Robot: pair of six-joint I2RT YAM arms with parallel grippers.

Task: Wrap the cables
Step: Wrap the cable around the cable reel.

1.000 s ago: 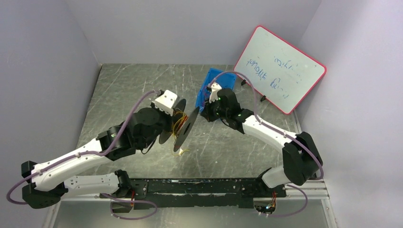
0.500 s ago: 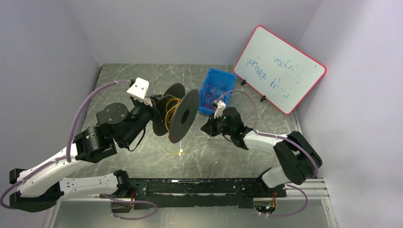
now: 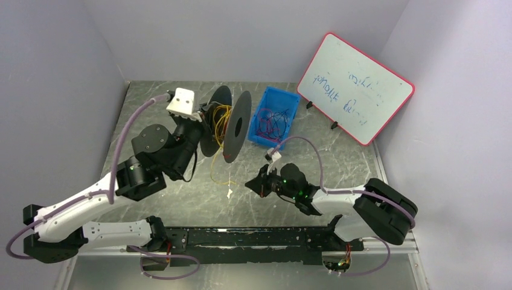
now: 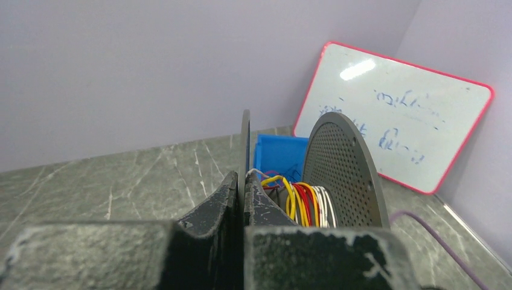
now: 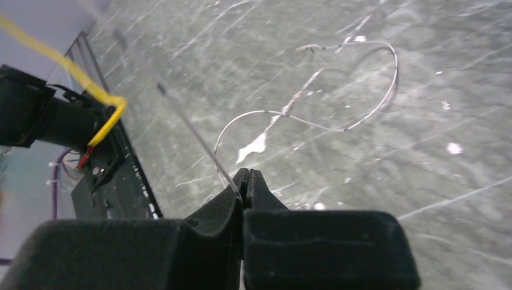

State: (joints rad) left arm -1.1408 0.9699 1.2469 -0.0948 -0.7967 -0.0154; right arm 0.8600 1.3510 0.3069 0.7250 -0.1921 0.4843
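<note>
My right tool [image 5: 244, 181] is pinched shut on one pale strand [image 5: 193, 133] and has drawn back from the blue bin [image 3: 288, 98] toward the desk's [image 3: 338, 157] near edge. My left tool [image 4: 243, 181], clamped on a flange of the spool [image 3: 234, 125], has carried it up and farther off. That should tension the strand for winding, I judge. Yellow, red and white cables [image 4: 302, 202] sit on the spool's core, and a tangle [image 3: 272, 124] is left in the bin.

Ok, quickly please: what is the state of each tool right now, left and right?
Left tool: closed, gripping one flange of the spool.
Right tool: closed, pinching a thin cable.
</note>
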